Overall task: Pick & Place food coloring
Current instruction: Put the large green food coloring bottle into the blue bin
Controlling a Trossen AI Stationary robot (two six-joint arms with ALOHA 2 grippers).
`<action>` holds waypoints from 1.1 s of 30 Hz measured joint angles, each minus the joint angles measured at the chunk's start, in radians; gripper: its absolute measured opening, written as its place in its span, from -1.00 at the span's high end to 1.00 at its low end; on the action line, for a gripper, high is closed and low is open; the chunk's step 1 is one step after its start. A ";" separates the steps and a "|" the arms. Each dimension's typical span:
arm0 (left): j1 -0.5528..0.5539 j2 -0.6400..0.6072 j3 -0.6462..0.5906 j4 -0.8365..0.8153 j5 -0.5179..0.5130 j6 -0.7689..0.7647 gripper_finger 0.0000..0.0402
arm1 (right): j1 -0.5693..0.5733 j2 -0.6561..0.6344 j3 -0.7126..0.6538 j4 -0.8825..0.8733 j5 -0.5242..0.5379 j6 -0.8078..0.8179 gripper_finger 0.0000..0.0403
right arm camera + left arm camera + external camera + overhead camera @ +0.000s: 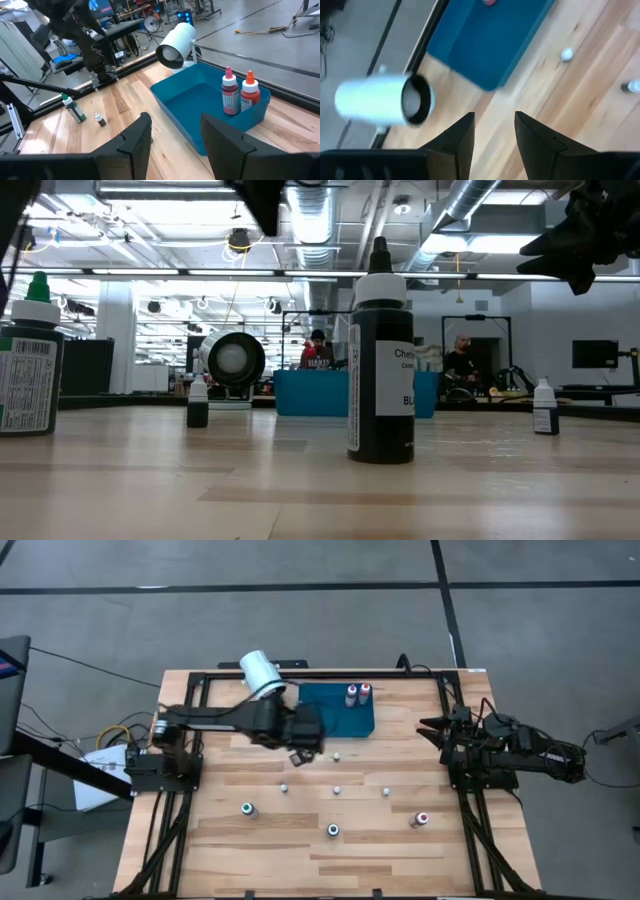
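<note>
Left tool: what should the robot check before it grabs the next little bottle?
1. Left tool open and empty: ok.
2. Room in the tray: ok, only two red bottles stand at one end.
3. All bottles put away: not ok; a third red bottle, a green one and a black one stand on the table.
4. Right tool out of the way: ok, open and empty at the table's right side.
5. White cylinder clear of the tray: ok, it lies by the tray's corner.
</note>
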 joint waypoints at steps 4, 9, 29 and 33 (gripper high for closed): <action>-0.025 -0.151 -0.207 0.073 -0.019 -0.104 0.34 | 0.000 0.000 0.000 0.000 0.000 0.000 0.21; -0.061 -0.335 -0.464 0.186 -0.007 -0.212 0.34 | 0.000 0.000 0.000 0.000 0.000 0.000 0.21; -0.363 -0.730 -0.806 0.239 0.066 -0.633 0.34 | 0.000 0.000 0.000 0.000 0.001 0.000 0.22; -0.452 -0.726 -0.806 0.236 0.039 -0.724 0.34 | 0.000 0.000 0.000 0.000 0.001 0.000 0.21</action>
